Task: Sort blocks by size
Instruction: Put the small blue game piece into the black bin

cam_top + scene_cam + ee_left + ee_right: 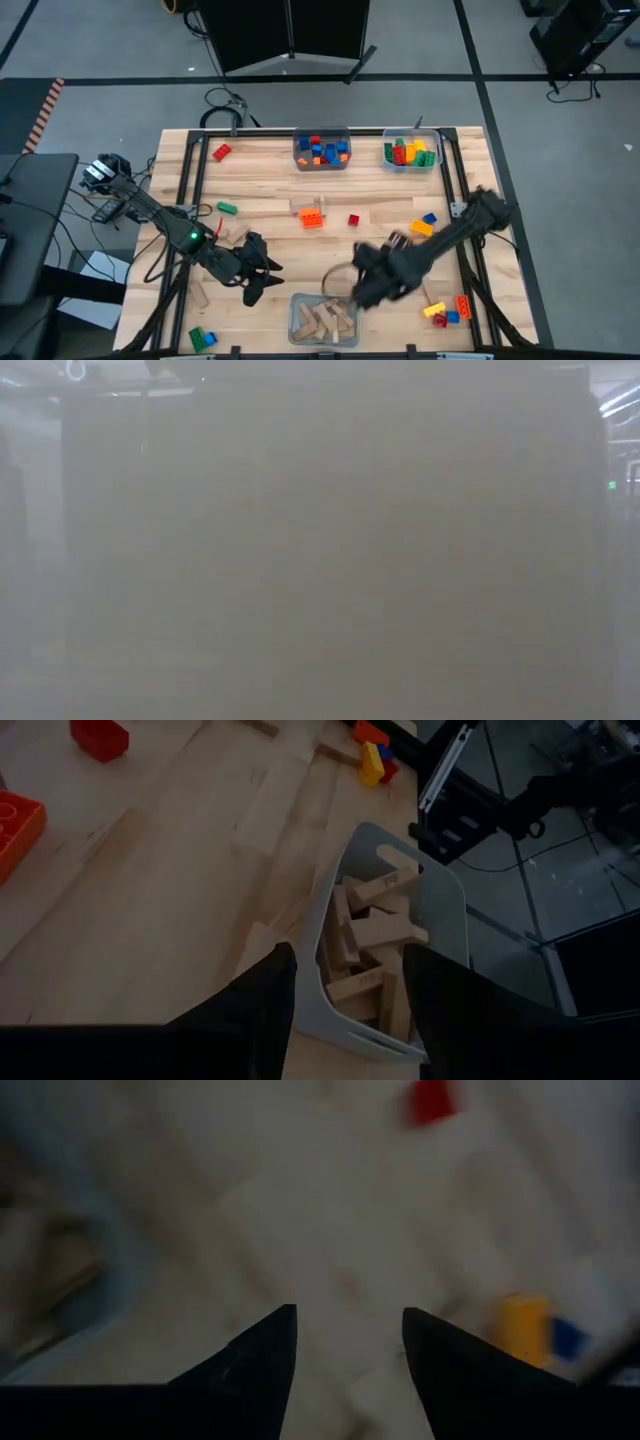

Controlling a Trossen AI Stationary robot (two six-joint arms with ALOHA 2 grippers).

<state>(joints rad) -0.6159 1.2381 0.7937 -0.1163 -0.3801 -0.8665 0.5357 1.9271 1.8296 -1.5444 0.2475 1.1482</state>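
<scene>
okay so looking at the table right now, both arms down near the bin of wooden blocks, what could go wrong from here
1. Both claws, left and right, sit open and empty on either side of the wooden block bin. If both reach for it together, the arms could collide.
2. The bin stands at the table's near edge, so a nudge might push it off.
3. The low view is fogged out, so height above the table is hard to judge.

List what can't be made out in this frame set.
- Low view: a grey haze hides the table entirely.
- Right wrist view: motion blur; the small red block shows no studs.
- High view: the right claw overlaps the clear bin of tan wooden blocks; contact unclear.
- Left wrist view: bin's near corner hidden behind fingers.
</scene>
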